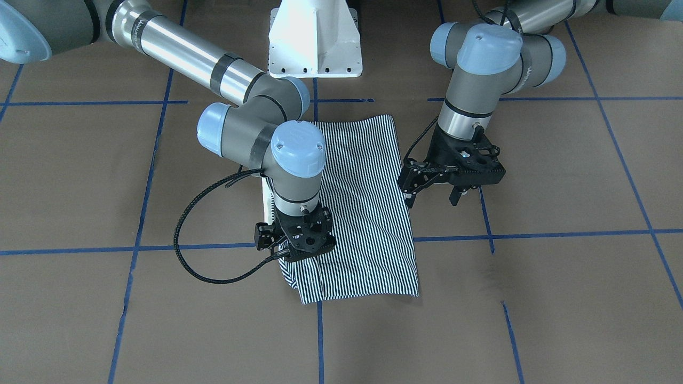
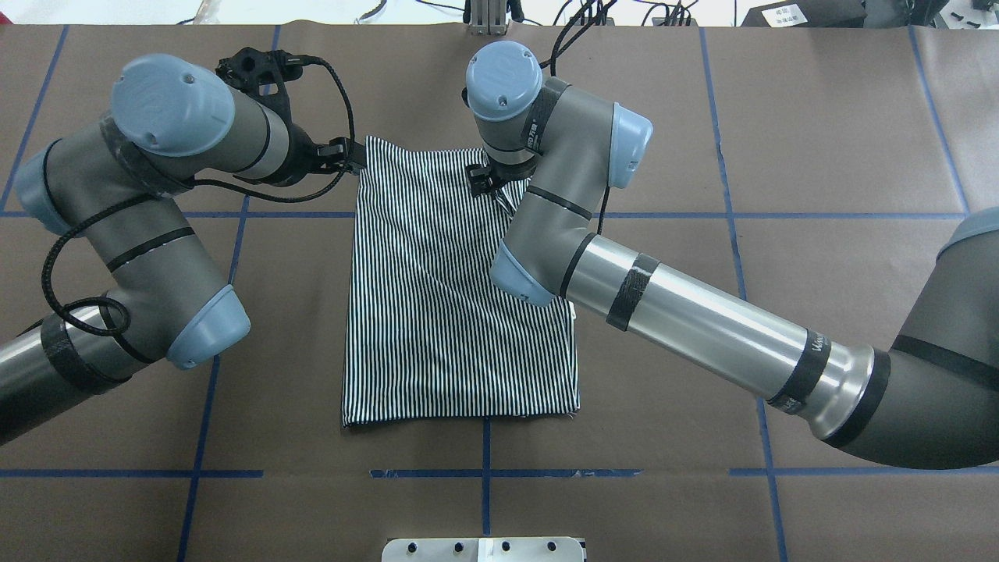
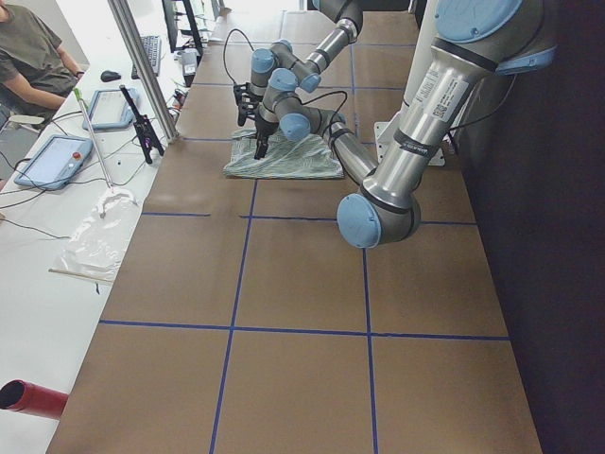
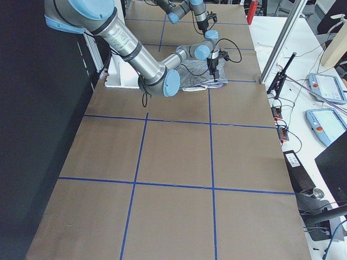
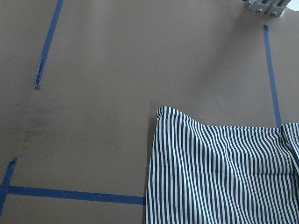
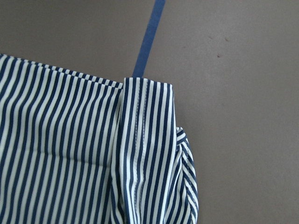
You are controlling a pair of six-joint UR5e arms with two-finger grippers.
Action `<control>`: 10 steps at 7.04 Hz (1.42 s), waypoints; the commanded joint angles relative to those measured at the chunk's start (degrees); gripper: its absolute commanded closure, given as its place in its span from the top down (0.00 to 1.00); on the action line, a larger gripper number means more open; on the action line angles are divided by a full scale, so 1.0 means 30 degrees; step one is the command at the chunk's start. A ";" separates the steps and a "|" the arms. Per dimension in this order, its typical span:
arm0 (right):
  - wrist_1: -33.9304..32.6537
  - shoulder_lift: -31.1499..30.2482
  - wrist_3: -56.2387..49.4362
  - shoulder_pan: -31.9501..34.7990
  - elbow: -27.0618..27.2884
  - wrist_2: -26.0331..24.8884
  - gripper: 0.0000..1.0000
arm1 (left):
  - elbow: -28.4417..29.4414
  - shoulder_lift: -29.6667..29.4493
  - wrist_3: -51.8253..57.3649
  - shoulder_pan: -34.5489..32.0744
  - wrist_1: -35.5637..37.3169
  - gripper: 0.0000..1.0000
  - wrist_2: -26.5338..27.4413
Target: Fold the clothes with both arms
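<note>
The striped polo shirt lies flat on the brown table, folded into a rough rectangle. My left gripper hangs open above the table, just off the shirt's far corner on my left side, holding nothing. My right gripper is open just above the shirt's far edge on my right side, and its body hides its fingertips. The left wrist view shows a bare shirt corner. The right wrist view shows a folded, hemmed sleeve edge. No fingers show in either wrist view.
The white pedestal base stands at the near edge behind the shirt. Blue tape lines grid the brown table. A side bench carries tablets, cables and a red cylinder, with a person seated there.
</note>
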 commanded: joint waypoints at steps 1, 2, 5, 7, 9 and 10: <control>0.0007 0.0019 -0.0007 -0.0502 -0.0648 -0.0033 1.00 | 0.0004 0.0022 0.0000 0.0000 -0.0016 1.00 0.0000; 0.0007 0.0019 -0.0007 -0.0563 -0.0766 -0.0034 1.00 | 0.0004 0.0022 0.0000 0.0000 -0.0132 1.00 0.0000; -0.0052 -0.0010 -0.0299 -0.0447 -0.0884 -0.0324 1.00 | 0.0004 0.0022 0.0000 0.0000 -0.0134 1.00 0.0000; -0.0052 -0.0098 -0.0505 -0.0184 -0.0884 -0.0385 1.00 | 0.0004 0.0051 0.0000 0.0000 -0.0134 1.00 0.0000; -0.0081 -0.0361 -0.0593 -0.0066 -0.0884 -0.0473 1.00 | 0.0004 0.0022 0.0000 0.0000 -0.0134 1.00 0.0000; -0.0081 -0.0391 -0.0593 0.0079 -0.0884 -0.0473 1.00 | 0.0004 0.0022 0.0000 0.0000 -0.0134 1.00 0.0000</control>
